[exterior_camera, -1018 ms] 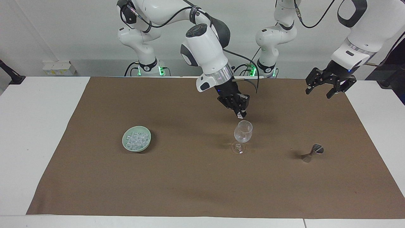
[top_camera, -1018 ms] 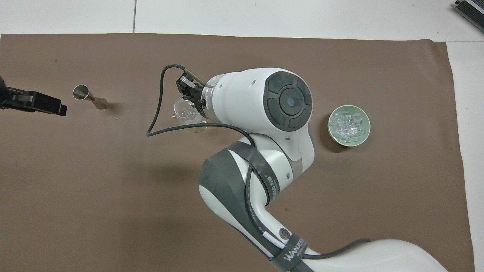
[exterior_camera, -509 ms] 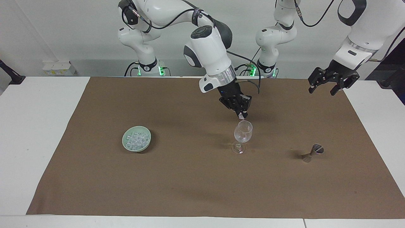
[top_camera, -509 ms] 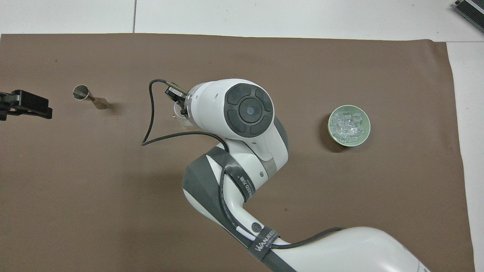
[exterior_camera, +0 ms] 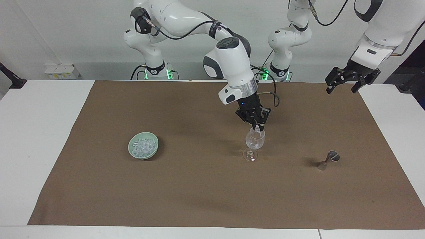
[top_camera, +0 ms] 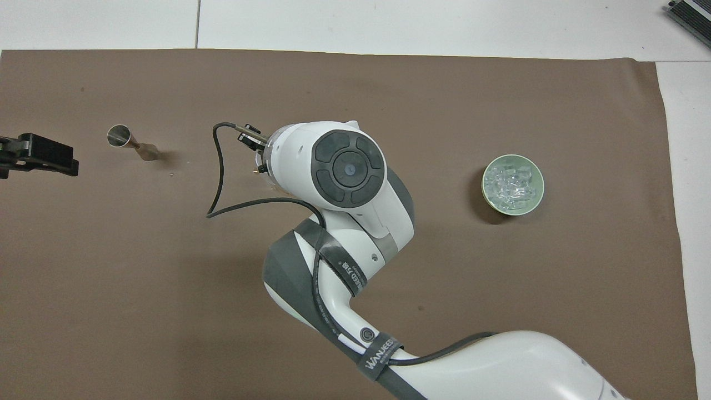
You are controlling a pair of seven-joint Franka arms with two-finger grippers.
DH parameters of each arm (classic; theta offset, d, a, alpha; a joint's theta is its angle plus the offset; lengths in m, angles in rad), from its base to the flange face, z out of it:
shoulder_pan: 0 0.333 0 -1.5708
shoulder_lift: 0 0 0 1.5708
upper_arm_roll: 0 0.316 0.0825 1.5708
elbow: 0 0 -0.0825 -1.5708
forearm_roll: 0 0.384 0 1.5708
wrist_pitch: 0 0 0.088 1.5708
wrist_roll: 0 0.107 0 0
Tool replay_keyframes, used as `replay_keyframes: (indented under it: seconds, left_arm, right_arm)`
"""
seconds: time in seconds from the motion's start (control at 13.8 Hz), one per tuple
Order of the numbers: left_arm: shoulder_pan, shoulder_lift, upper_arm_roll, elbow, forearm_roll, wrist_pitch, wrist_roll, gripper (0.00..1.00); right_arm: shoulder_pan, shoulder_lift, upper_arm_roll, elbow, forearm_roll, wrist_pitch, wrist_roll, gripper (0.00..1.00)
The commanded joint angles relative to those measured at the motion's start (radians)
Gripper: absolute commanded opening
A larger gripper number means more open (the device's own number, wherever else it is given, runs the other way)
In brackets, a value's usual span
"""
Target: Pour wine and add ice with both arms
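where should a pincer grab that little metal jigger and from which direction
Take the jigger at its narrow waist between the two cones, coming from straight above. It stands upright on the brown cloth with one open mouth raised, so the waist is its slimmest part. The left pincer hovers nearest it.

Pretty plain setup, material-wise. A matt brown cloth (exterior_camera: 186, 196), smooth and nearly crease-free, is spread over a white tabletop (exterior_camera: 36, 132) with a dull laminate look. Right under the right gripper (exterior_camera: 257, 126), a clear glossy wine glass (exterior_camera: 255, 141) is seen. The jigger (exterior_camera: 328, 159), below the left gripper (exterior_camera: 345, 83), looks like polished metal, shiny at the rim. The bowl (exterior_camera: 143, 150) looks like glazed pale-green ceramic, and the ice (exterior_camera: 142, 146) in it is glassy and whitish. The arms (exterior_camera: 229, 63) are cased in glossy white plastic with matt grey caps; the grippers look matt black.
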Motion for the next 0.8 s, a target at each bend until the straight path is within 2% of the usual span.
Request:
replay_keyframes:
  seconds: [0.0, 0.07, 0.29, 0.44, 0.58, 0.73]
  left_arm:
    - [-0.11, -0.004, 0.084, 0.01, 0.021, -0.019, 0.015, 1.0]
    - [-0.174, -0.002, 0.138, 0.009, 0.02, -0.007, 0.034, 1.0]
    - [-0.345, -0.001, 0.313, 0.01, 0.017, 0.007, 0.06, 1.0]
    - [-0.364, -0.002, 0.343, 0.009, 0.016, 0.009, 0.06, 1.0]
    - [-0.362, -0.001, 0.359, 0.009, 0.017, 0.009, 0.09, 1.0]
    - [-0.35, 0.002, 0.361, 0.013, 0.013, 0.003, 0.095, 1.0]
  right_arm:
    - [0.0, 0.017, 0.005, 0.025, -0.031, -0.006, 0.005, 0.03]
    - [0.0, 0.016, 0.005, 0.025, -0.03, -0.008, 0.007, 0.04]
    - [0.0, 0.014, 0.003, 0.025, -0.031, -0.008, 0.005, 0.23]
    - [0.0, 0.016, 0.003, 0.025, -0.031, -0.008, -0.005, 0.25]
    - [0.0, 0.014, 0.003, 0.025, -0.031, -0.009, -0.001, 0.31]
    - [0.003, 0.012, 0.003, 0.025, -0.03, -0.006, 0.004, 0.32]
